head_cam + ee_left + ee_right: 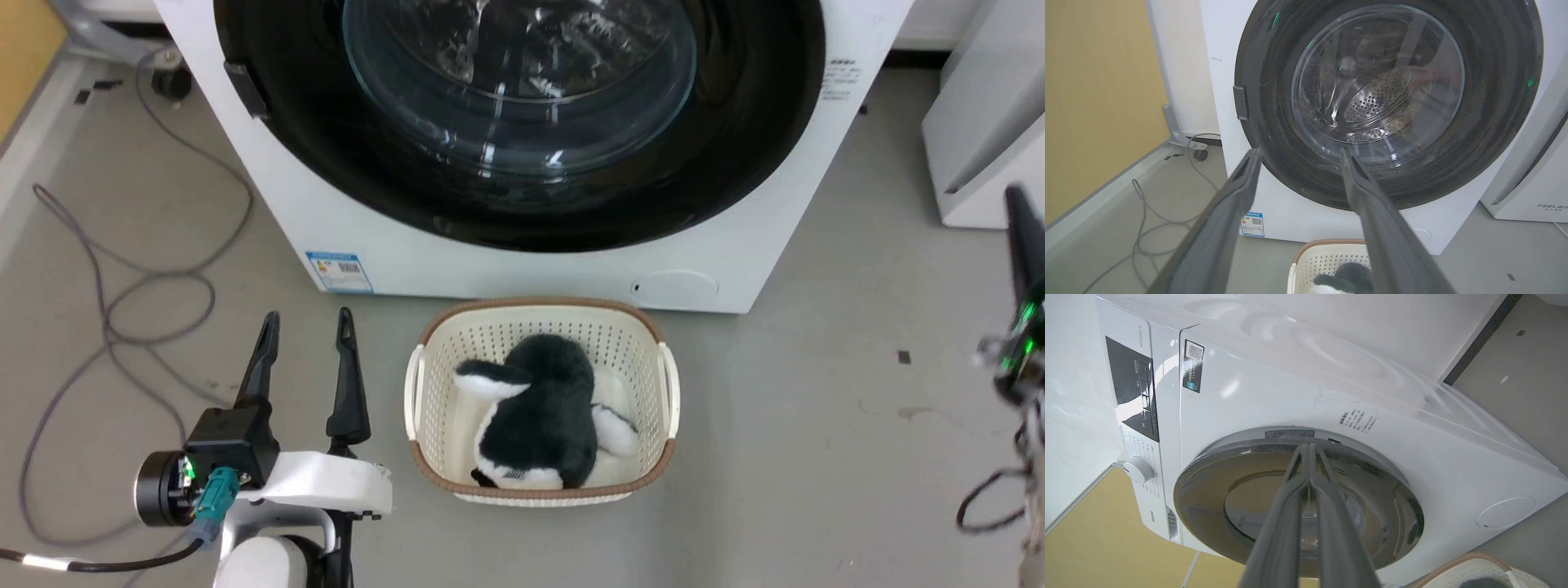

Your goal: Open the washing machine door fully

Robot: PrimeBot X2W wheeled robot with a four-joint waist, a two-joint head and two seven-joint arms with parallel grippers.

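The white washing machine (735,245) fills the top of the head view. Its door (522,204), a glossy black rim around bulging clear glass, lies flat against the front. A small dark latch tab (1240,102) sits on the door's left edge. My left gripper (307,322) hovers well above the floor to the left of the basket, open and holding nothing. In the left wrist view its fingers (1233,192) point at the lower rim of the door (1388,102), short of it. My right gripper (1020,220) is at the far right, apart from the machine. Its fingers (1290,522) are pressed together, aimed at the door (1208,486).
A cream laundry basket (539,308) holding a black-and-white plush toy (539,408) stands on the floor right before the machine. Grey cables (106,310) loop across the floor at left. A second white appliance (980,122) stands to the right, and a yellow wall (1094,102) to the left.
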